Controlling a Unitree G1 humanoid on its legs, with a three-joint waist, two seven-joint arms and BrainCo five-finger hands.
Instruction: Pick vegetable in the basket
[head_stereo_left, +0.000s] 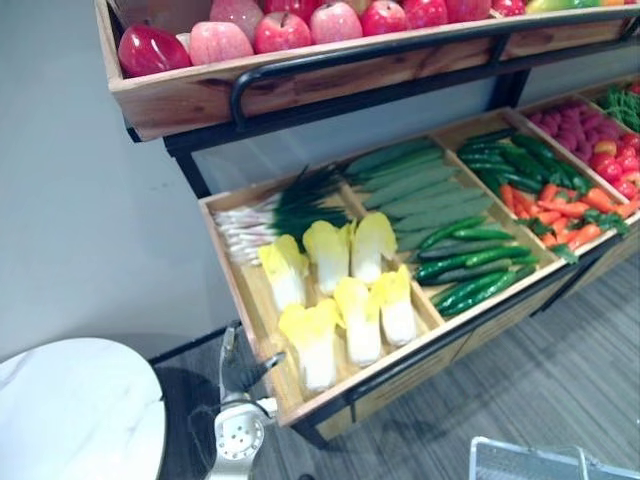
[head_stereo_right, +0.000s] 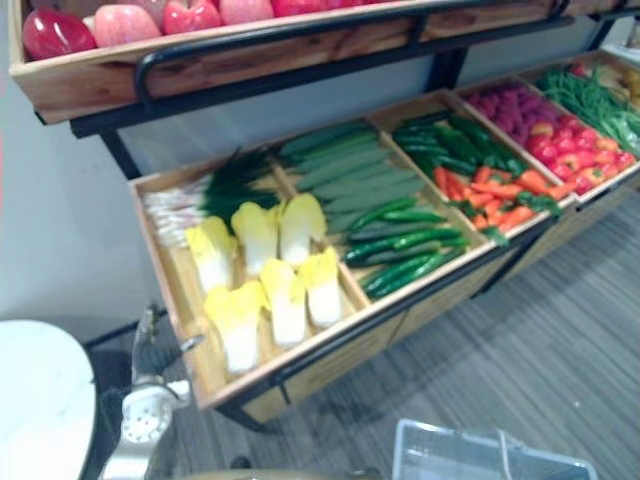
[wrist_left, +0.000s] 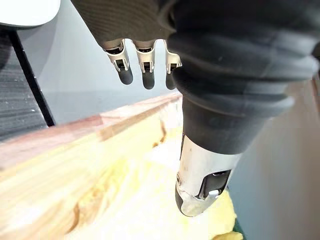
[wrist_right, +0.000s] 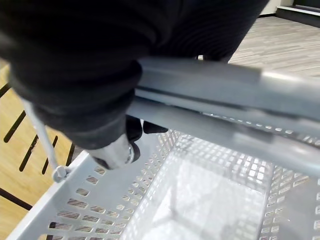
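Observation:
Several yellow-white cabbages (head_stereo_left: 335, 290) lie in the front left compartment of a wooden crate (head_stereo_left: 232, 270). My left hand (head_stereo_left: 238, 375) hangs open just outside the crate's front left corner, below the cabbages. In the left wrist view its straight fingers (wrist_left: 145, 62) and thumb (wrist_left: 200, 180) point over the crate's wooden rim (wrist_left: 65, 150) at pale yellow cabbage (wrist_left: 145, 195), touching nothing. My right hand (wrist_right: 117, 150) is curled round the grey handle (wrist_right: 225, 85) of a perforated plastic basket (wrist_right: 200, 195), which has nothing in it. The basket (head_stereo_left: 545, 462) shows at the lower right.
Green onions (head_stereo_left: 270, 215), cucumbers (head_stereo_left: 415, 180), green chillies (head_stereo_left: 475, 265) and carrots (head_stereo_left: 570, 215) fill neighbouring compartments. Apples (head_stereo_left: 285, 30) line the upper shelf, whose black rail (head_stereo_left: 400, 50) overhangs the crate. A white round table (head_stereo_left: 70, 410) stands at the lower left.

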